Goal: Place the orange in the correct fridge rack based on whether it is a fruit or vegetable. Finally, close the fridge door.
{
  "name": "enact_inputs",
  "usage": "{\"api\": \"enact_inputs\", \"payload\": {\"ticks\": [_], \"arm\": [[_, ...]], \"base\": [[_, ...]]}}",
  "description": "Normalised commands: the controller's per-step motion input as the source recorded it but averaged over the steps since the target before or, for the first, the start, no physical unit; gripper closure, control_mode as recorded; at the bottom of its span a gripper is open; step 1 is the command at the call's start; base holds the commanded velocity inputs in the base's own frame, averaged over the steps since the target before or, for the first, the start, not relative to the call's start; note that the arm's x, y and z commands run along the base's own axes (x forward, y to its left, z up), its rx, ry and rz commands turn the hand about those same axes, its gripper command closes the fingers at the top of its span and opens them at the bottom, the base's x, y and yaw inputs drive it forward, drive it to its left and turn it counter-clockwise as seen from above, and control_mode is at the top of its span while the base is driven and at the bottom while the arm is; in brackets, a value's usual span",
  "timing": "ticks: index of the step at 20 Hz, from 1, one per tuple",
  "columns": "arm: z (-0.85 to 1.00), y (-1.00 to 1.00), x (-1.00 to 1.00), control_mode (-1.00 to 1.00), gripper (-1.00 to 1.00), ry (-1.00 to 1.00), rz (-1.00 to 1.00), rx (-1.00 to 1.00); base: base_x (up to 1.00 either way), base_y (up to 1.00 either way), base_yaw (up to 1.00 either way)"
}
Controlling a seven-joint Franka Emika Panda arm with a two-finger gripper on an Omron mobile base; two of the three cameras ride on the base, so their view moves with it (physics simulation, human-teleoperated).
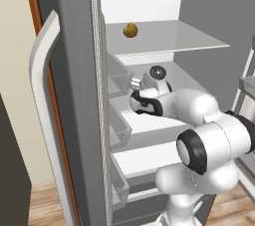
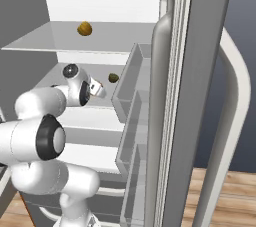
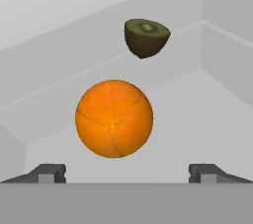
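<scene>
Fingertips (image 3: 49, 172) sit at the bottom corners of the hand view, spread wide with nothing between them; I read the gripper (image 3: 126, 173) as open and clear of the orange (image 3: 114, 118). That orange fills the middle of the frame just ahead of the tips, apparently on the pale rack (image 3: 197, 114), with a dark green-brown halved fruit (image 3: 146, 36) further back toward the upper middle.

My judgement is that the placing step looks done or nearly so: the orange seems to rest on the shelf by itself, beside another fruit, which suits a fruit shelf. I cannot tell whether it is fully settled. What remains is drawing the arm out and shutting the door (image 1: 74, 120), which stands wide open at the left of the left base view.

Both base views show what the hand view lacks: a tan-brown round item (image 1: 130, 30) on the shelf above, near the top centre, and the white arm (image 1: 199, 110) reaching into the second shelf down. In the right base view I see the green-brown fruit (image 2: 113, 77) just right of the hand, plus door bins (image 2: 132, 86) mid-frame. Neither base view lets me make out the orange; the hand covers that spot.
</scene>
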Motion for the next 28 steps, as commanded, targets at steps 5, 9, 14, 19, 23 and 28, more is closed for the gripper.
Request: {"api": "enact_inputs", "payload": {"ticks": [5,9,14,19,23,28], "arm": [[0.12,0.0,-1.0,-1.0,-1.0,0.0,0.01,0.04],[0.62,-0.01,-1.0,-1.0,-1.0,0.0,0.0,0.04],[0.52,-0.03,-1.0,-1.0,-1.0,0.03,0.0,0.01],[0.46,-0.15,-0.96,-1.0,-1.0,0.08,0.0,0.0],[0.4,-0.29,-0.83,-1.0,-1.0,0.01,0.0,0.0],[0.05,-0.03,-0.16,-1.0,-1.0,0.01,0.0,0.0]], "base": [[0.0,0.0,0.0],[0.0,0.0,0.0],[0.0,0.0,0.0],[0.0,0.0,0.0],[0.0,0.0,0.0],[0.0,0.0,0.0]]}}
